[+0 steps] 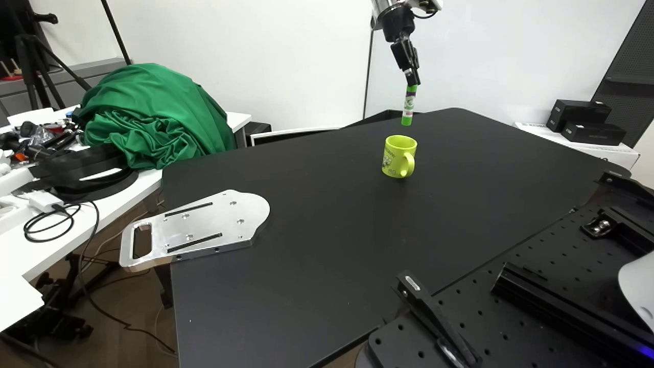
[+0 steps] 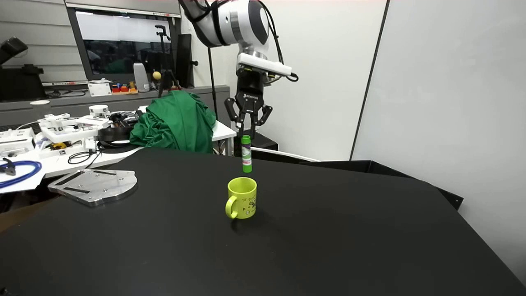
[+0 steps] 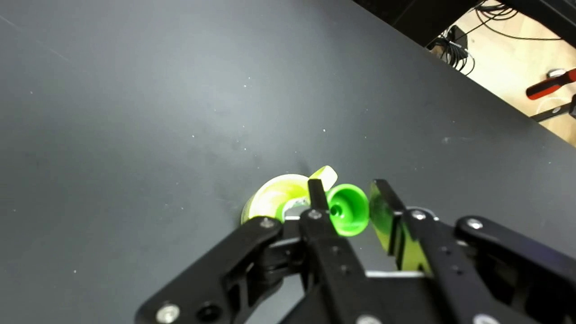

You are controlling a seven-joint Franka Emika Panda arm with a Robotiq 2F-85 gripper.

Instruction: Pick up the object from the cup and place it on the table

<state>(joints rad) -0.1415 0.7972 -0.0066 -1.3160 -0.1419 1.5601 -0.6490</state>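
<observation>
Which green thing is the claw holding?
The glue stick, clamped in the claw; the lime mug stands on the table, the green cloth lies on a bench.

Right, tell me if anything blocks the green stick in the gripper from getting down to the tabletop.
Straight down, probably yes: in both exterior views the lime-green cup stands on the tabletop just below the green stick the gripper holds. Nothing visible blocks a sideways move first.

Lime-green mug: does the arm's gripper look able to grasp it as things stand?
Probably not: the gripper holds the glue stick, clear of the mug, so it's occupied. The mug stands exposed on the black tabletop; releasing the glue stick first would likely help.
</observation>
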